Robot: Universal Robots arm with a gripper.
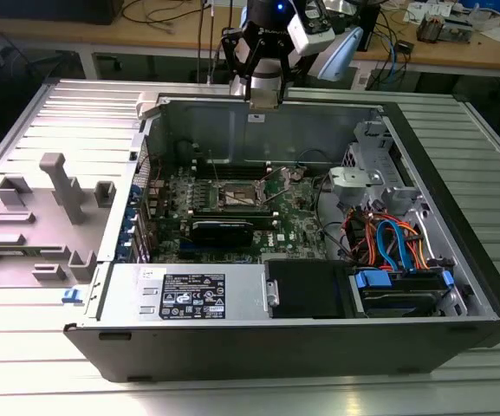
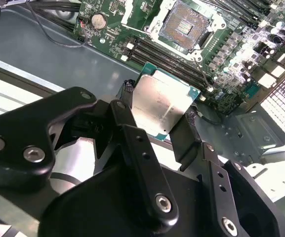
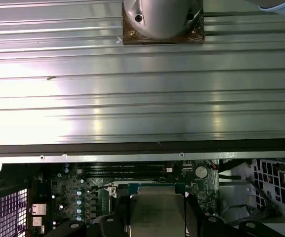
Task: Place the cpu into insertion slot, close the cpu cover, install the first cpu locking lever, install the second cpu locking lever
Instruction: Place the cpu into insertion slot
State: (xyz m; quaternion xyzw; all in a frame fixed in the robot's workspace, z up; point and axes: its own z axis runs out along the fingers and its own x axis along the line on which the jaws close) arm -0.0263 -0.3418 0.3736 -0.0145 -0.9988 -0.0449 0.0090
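Gripper (image 2: 157,109) clamped on the cpu (image 2: 164,98).
Its 2 fingers (image 2: 132,140) pinch it near the case (image 1: 319,130) rear wall, upper centre of the exterior view; the insertion slot (image 2: 189,24) seems uncovered.

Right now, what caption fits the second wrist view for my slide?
The fingers grip the cpu, short of the empty slot.
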